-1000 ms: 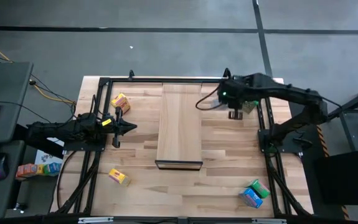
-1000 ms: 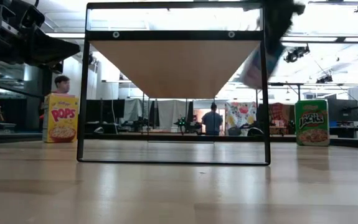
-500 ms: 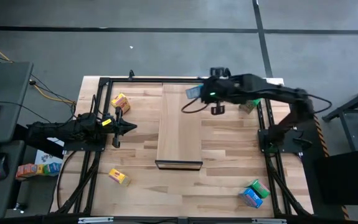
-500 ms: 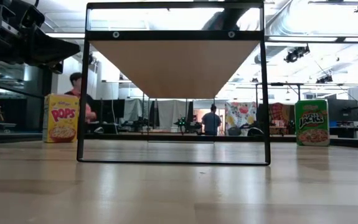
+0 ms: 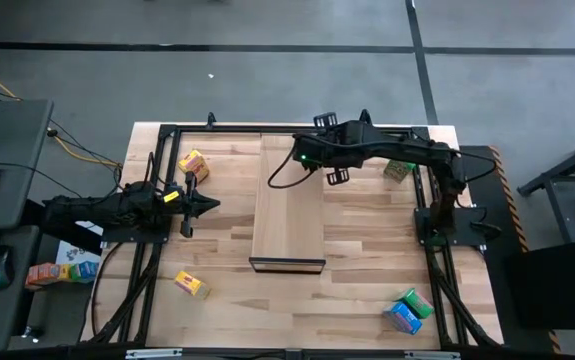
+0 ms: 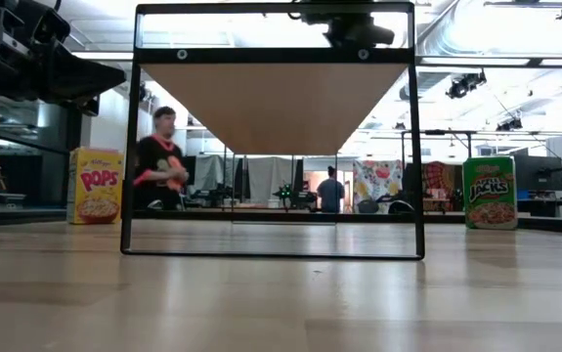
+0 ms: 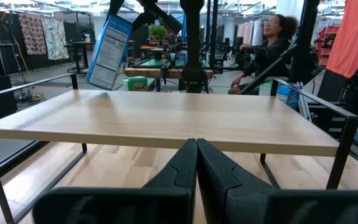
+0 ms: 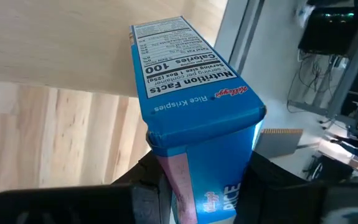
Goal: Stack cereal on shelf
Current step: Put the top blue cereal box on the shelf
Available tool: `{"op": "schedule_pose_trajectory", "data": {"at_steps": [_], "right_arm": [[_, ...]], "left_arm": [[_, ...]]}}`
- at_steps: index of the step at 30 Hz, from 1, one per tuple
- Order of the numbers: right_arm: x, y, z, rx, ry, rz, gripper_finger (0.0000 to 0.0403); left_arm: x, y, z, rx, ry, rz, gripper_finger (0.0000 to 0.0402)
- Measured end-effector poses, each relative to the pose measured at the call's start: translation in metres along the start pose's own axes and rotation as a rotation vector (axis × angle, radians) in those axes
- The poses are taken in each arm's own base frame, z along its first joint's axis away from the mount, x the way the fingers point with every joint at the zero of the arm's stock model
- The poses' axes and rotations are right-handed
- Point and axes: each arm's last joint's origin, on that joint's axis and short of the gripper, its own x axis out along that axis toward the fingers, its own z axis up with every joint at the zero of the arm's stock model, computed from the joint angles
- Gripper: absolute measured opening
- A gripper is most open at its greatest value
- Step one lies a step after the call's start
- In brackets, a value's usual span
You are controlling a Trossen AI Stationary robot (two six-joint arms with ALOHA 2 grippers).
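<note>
Blue little cardboard cereal box [image 8: 194, 93] is pinched by its sides in the right gripper [image 8: 197, 171], up over the pale wooden shelf [image 5: 287, 200]. It looks light and easy to squash. Left gripper [image 7: 197, 163] waits, fingers pressed together.

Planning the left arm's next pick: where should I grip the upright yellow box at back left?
Probably its upper part, across the thin depth, coming down from above: the yellow box stands upright with nothing on top of it. The left gripper is shut, so open first.
</note>
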Motion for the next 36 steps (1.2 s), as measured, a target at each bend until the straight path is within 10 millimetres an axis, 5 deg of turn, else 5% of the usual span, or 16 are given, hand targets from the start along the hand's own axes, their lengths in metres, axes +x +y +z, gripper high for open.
{"op": "schedule_pose_trajectory", "data": {"at_steps": [13, 26, 36], "right_arm": [[0.006, -0.008, -0.004, 0.130, 0.009, 0.019, 0.0102], [0.004, -0.007, -0.002, 0.131, -0.005, 0.013, 0.0218], [0.003, -0.011, -0.002, 0.059, 0.002, -0.043, 0.0227]], "left_arm": [[0.000, 0.000, 0.000, 0.000, 0.000, 0.000, 0.0003], [0.000, 0.000, 0.000, 0.000, 0.000, 0.000, 0.0003], [0.000, 0.000, 0.000, 0.000, 0.000, 0.000, 0.0003]]}}
